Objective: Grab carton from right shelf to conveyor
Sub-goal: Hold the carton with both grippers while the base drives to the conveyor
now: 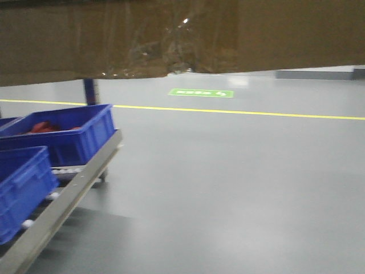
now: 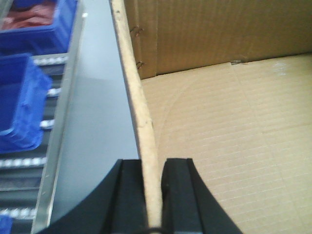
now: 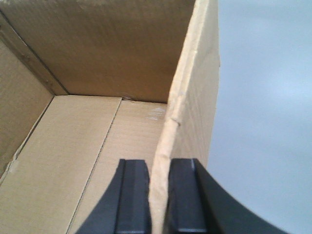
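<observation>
Carton position: You see the carton (image 1: 171, 40) across the whole top band of the front view, with floor showing beneath its lower edge. Both wrist views look down into its open interior.
Left claw: The left gripper (image 2: 153, 168) pinches the carton's left wall edge, one black finger (image 2: 130, 195) outside and one inside.
Right claw: The right gripper (image 3: 157, 168) pinches the right wall edge in the same way, with the wall sandwiched between the fingers.
Obstruction, left side: A metal roller rack (image 1: 68, 194) stands close beside the carton's left wall. It carries two blue bins (image 1: 63, 137), and the farther one holds something red (image 1: 43, 127).
Right side: Only the grey floor (image 1: 239, 182) lies beyond the right wall.
Floor markings: Note a yellow line (image 1: 256, 113) running across the floor, with a green label (image 1: 201, 92) behind it.
Carton material: Brown corrugated cardboard, with fluting visible on the inner floor and pale, ragged cut edges. Crinkled clear tape (image 1: 159, 51) shines along the lower seam. Staples show near the inner left corner.
Rack material: Flat, dull-shining metal rail with white rollers behind it.
Bin material: Rigid blue plastic with ribbed walls and a rectangular shape.
Floor surface: Smooth, slightly glossy.
</observation>
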`<state>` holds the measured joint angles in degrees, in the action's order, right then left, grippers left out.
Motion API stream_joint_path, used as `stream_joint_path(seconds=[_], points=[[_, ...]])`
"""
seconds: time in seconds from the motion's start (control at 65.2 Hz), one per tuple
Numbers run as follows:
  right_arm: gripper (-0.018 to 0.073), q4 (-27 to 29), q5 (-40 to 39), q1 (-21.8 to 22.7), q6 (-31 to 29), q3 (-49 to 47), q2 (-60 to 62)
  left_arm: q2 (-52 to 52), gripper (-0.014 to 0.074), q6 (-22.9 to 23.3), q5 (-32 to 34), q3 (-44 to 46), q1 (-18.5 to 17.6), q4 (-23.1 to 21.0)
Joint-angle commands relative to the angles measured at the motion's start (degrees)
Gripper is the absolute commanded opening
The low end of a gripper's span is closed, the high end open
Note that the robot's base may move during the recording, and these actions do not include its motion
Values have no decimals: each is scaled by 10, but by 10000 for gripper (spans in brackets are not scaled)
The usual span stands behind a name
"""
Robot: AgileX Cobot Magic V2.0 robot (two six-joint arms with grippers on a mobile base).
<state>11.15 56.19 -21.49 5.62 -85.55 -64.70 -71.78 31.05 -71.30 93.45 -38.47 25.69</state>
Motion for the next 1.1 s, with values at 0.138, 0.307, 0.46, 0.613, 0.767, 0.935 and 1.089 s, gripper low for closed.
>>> stream_joint_path(seconds=[0.138, 0.307, 0.46, 0.613, 0.767, 0.935, 1.089], points=[[-70, 10, -43, 1, -8, -3, 6, 6, -10, -4, 13, 0, -6, -10], [-70, 10, -43, 1, -8, -3, 6, 6, -10, -4, 13, 0, -6, -10], [-70, 10, -43, 1, -8, -3, 6, 6, -10, -4, 13, 0, -6, -10], [-70, 10, -43, 1, -8, -3, 6, 6, -10, -4, 13, 0, -6, -10], [-70, 10, -43, 1, -8, -3, 6, 6, -10, -4, 13, 0, -6, -10], [-70, 10, -43, 1, -8, -3, 6, 6, -10, -4, 13, 0, -6, -10], [-70, 10, -43, 1, -8, -3, 7, 6, -10, -4, 13, 0, -6, -10]])
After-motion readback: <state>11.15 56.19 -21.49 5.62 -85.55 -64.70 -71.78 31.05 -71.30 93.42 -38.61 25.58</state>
